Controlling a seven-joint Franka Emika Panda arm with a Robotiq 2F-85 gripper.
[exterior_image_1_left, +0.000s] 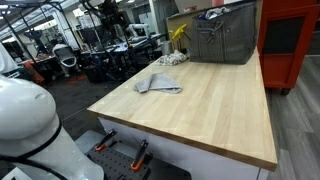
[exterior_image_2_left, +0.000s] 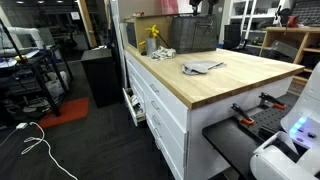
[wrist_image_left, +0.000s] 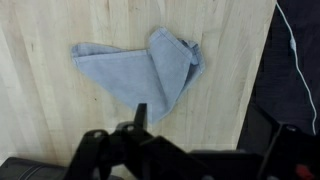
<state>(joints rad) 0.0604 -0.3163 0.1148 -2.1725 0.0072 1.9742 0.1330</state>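
A crumpled grey-blue cloth (wrist_image_left: 145, 68) lies flat on the light wooden tabletop (wrist_image_left: 40, 110); it also shows in both exterior views as a small heap (exterior_image_1_left: 158, 84) (exterior_image_2_left: 203, 67) near the middle of the table. In the wrist view my gripper (wrist_image_left: 205, 130) hangs above the table, below the cloth in the picture and apart from it. It is open, with nothing between its fingers. The left fingertip (wrist_image_left: 140, 112) points at the cloth's lower corner. The right finger sits over the table's edge, dark against the floor.
A grey mesh bin (exterior_image_1_left: 225, 38) (exterior_image_2_left: 195, 35) stands at the far end of the table, with a yellow object (exterior_image_1_left: 179, 35) (exterior_image_2_left: 152, 35) beside it. A red cabinet (exterior_image_1_left: 290, 40) stands next to the table. The table edge (wrist_image_left: 262, 90) drops to dark floor with a white cable (wrist_image_left: 296, 50).
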